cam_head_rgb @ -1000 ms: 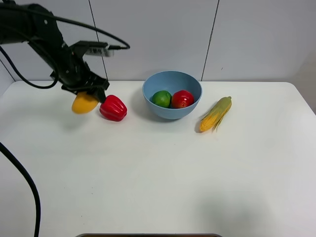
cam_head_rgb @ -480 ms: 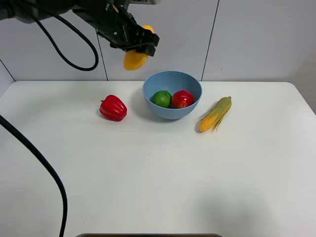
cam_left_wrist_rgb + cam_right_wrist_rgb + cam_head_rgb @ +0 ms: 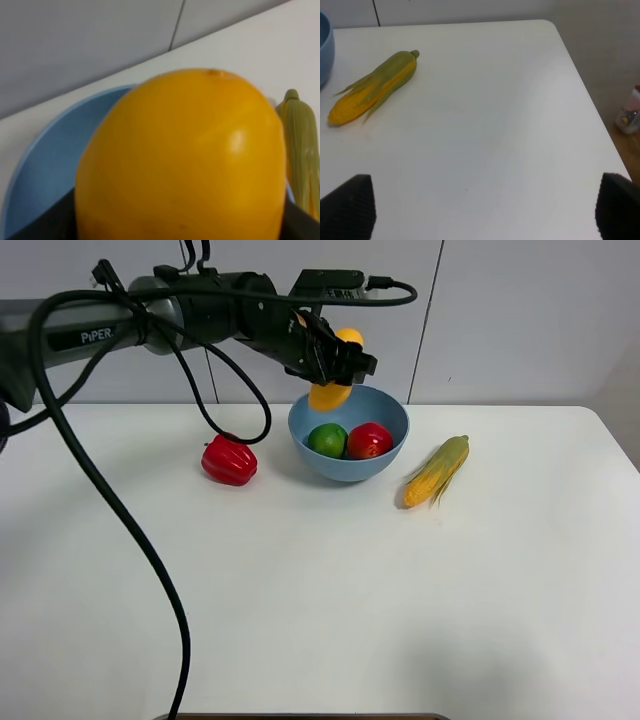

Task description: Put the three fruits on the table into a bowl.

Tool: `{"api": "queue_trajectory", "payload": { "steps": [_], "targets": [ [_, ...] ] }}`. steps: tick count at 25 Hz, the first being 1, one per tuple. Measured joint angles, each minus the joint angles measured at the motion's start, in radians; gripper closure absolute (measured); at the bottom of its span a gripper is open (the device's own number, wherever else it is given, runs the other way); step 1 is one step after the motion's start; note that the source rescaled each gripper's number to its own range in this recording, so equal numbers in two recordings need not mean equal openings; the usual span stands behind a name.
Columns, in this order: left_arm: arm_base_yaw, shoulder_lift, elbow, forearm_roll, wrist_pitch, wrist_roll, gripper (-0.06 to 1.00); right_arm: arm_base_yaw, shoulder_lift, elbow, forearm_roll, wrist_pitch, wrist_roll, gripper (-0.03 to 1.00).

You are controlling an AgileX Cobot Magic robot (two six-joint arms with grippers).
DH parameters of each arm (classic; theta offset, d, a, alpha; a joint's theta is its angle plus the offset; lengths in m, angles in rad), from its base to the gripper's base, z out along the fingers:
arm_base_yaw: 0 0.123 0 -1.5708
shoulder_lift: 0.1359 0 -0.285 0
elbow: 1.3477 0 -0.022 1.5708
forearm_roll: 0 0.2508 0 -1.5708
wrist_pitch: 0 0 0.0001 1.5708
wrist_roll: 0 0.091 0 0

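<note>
My left gripper [image 3: 335, 365] is shut on the yellow-orange mango [image 3: 331, 393] and holds it in the air just above the back left rim of the light-blue bowl [image 3: 392, 460]. The mango [image 3: 182, 157] fills the left wrist view, with the bowl [image 3: 47, 155] below it. A green lime-like fruit [image 3: 326, 439] and a red-yellow apple-like fruit [image 3: 369, 440] lie side by side inside the bowl. In the right wrist view the right gripper's fingertips [image 3: 347, 205] show wide apart with nothing between them. That gripper does not show in the exterior high view.
A red bell pepper [image 3: 229, 459] lies on the white table [image 3: 320, 590] left of the bowl. A corn cob with green husk [image 3: 437, 470] lies right of the bowl and also shows in the right wrist view [image 3: 372, 93]. The left arm's black cable [image 3: 130, 530] hangs over the table's left side.
My left gripper carried the mango up from the table beside the pepper, then rightward and down to just over the bowl. Nothing else moved.
</note>
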Motion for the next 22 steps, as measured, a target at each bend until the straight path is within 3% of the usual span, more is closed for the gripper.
{"api": "queue_trajectory", "payload": {
  "steps": [8,9,11,14,15,17,22],
  "targets": [
    [0.000,0.057,0.000,-0.049,-0.010,-0.003,0.94,0.000,0.000,0.000,0.000,0.000,0.000,0.32],
    [0.000,0.057,0.000,-0.049,-0.012,-0.003,0.91,0.000,0.000,0.000,0.000,0.000,0.000,0.32],
    [0.000,0.057,0.000,-0.049,-0.022,-0.003,0.68,0.000,0.000,0.000,0.000,0.000,0.000,0.32],
    [0.000,0.060,0.000,-0.050,-0.030,-0.003,0.18,0.000,0.000,0.000,0.000,0.000,0.000,0.32],
    [0.000,0.058,0.000,-0.050,-0.029,-0.003,0.09,0.000,0.000,0.000,0.000,0.000,0.000,0.32],
    [0.000,0.049,0.000,-0.050,-0.013,-0.003,-0.01,0.000,0.000,0.000,0.000,0.000,0.000,0.32],
    [0.022,-0.017,0.000,-0.025,0.115,0.000,-0.04,0.000,0.000,0.000,0.000,0.000,0.000,0.32]
  ]
}}
